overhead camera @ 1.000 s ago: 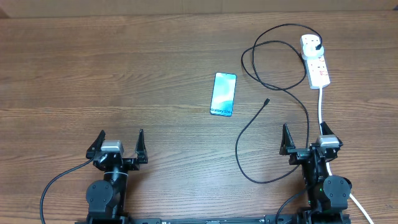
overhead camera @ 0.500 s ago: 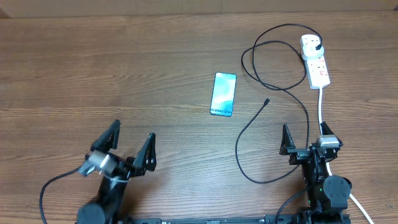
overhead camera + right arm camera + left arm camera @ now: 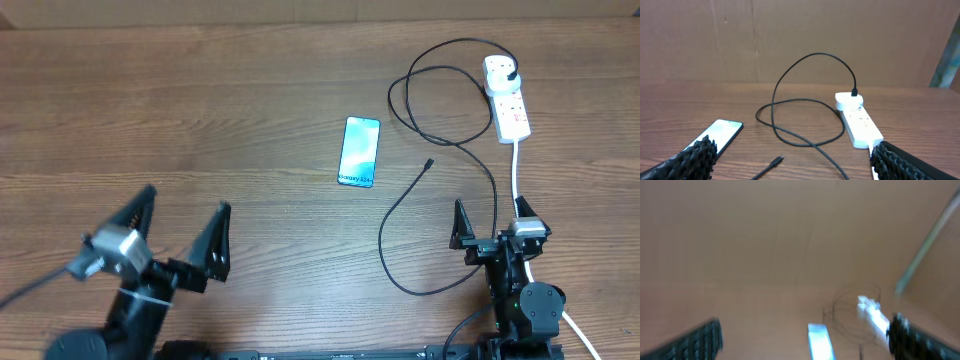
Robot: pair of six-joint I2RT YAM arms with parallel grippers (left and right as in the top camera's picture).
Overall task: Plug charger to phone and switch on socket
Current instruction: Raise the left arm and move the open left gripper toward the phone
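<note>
On a wood-grain table [image 3: 200, 100], the phone [image 3: 360, 151] lay face up near the middle, its pale blue screen lit and its small dark text at the short edge nearer the arms. To its right sat the socket [image 3: 507, 100], a white strip with reddish marks, its thick white cord [image 3: 516, 170] running back toward the right arm. The charger [image 3: 382, 228] was plugged into the strip's far end by its black plug [image 3: 513, 72]; the thin cable looped across the wood, and its connector tip [image 3: 428, 163] rested loose just right of the phone, not touching it. The left gripper [image 3: 188, 199] hung tilted at the lower left, well apart from everything, its fingers spread wide and empty. The right gripper [image 3: 489, 205] stood near the table's edge below the socket, jaws likewise parted and holding nothing, with the cable passing between them. The left wrist view was blurred, with the phone and the strip only smears; whether the socket's switch was on could not be told.
</note>
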